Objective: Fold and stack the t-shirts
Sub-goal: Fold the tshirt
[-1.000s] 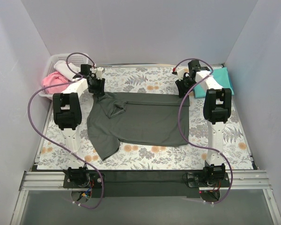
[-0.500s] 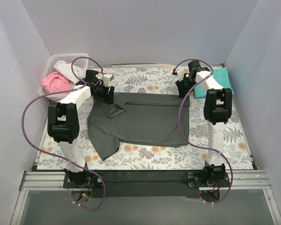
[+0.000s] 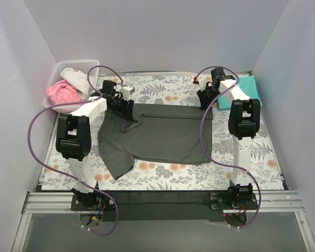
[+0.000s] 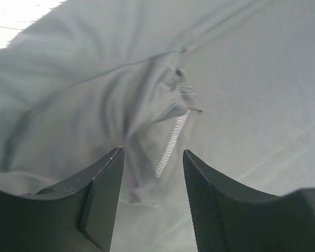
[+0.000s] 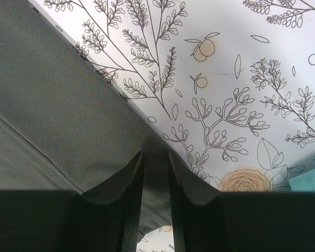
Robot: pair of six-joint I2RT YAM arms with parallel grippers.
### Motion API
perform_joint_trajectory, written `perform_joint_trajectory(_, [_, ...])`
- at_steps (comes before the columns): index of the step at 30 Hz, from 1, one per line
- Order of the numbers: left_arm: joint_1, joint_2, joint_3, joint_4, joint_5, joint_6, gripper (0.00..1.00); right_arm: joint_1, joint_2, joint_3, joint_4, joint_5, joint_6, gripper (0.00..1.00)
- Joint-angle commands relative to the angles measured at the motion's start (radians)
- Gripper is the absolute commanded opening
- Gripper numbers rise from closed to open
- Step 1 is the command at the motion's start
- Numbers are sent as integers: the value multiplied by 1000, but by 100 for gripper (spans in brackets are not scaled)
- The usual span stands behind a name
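Charcoal t-shirt (image 3: 163, 136): spread flat on the floral sheet (image 3: 168, 94) that covers the tabletop (image 3: 163, 203), in the middle between the two arms. One sleeve trails toward the near left, and the other sleeve is bunched at the far left.
Teal t-shirt (image 3: 248, 90): folded, at the far right corner of the sheet, apart from the charcoal one.
Left jaws: apart, over the bunched sleeve of the charcoal t-shirt (image 4: 163, 105). Wrinkled cloth and a ribbed seam show in the gap between them. Whether they touch the cloth I cannot tell.
Right jaws: nearly together, low over the far right edge of the charcoal t-shirt (image 5: 58, 121), with dark cloth showing in the narrow slit between them.
Basket (image 3: 56, 68): white, at the far left corner, holding pink cloth (image 3: 60, 93) and white cloth (image 3: 73, 76).
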Motion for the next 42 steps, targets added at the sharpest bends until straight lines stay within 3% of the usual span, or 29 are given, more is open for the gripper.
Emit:
perform_joint_trajectory(1, [-17, 4, -7, -19, 19, 5, 46, -5, -26, 0, -26, 23, -9, 28])
perform_joint_trajectory(8, [-67, 20, -31, -2, -15, -1, 42, -6, -25, 5, -26, 23, -6, 28])
perform_joint_trajectory(12, [-80, 1, -50, -4, -17, 2, 28, -5, -23, 3, -28, 23, -9, 27])
perform_joint_trajectory(13, [-83, -2, -56, -5, -15, 6, 18, -5, -23, 3, -26, 23, -9, 27])
perform_joint_trajectory(17, [-83, -25, -57, -25, -21, 11, 0, -5, -23, 3, -26, 23, -9, 27])
perform_joint_trajectory(19, [-83, -40, -56, -28, -35, 12, 3, -5, -25, 3, -29, 25, -9, 26])
perform_joint_trajectory(23, [-83, -77, -48, 8, -75, 2, 26, -6, -29, -6, -28, 23, -8, 26])
perform_joint_trajectory(28, [-75, -26, -4, 34, -155, -11, 37, -6, -31, -7, -26, 20, -11, 26])
perform_joint_trajectory(36, [-74, 70, 39, 38, -178, -4, 41, -6, -31, -12, -28, 23, -14, 26])
perform_joint_trajectory(42, [-72, 78, 49, 1, -139, 11, 26, -6, -25, -3, -28, 28, -17, 26])
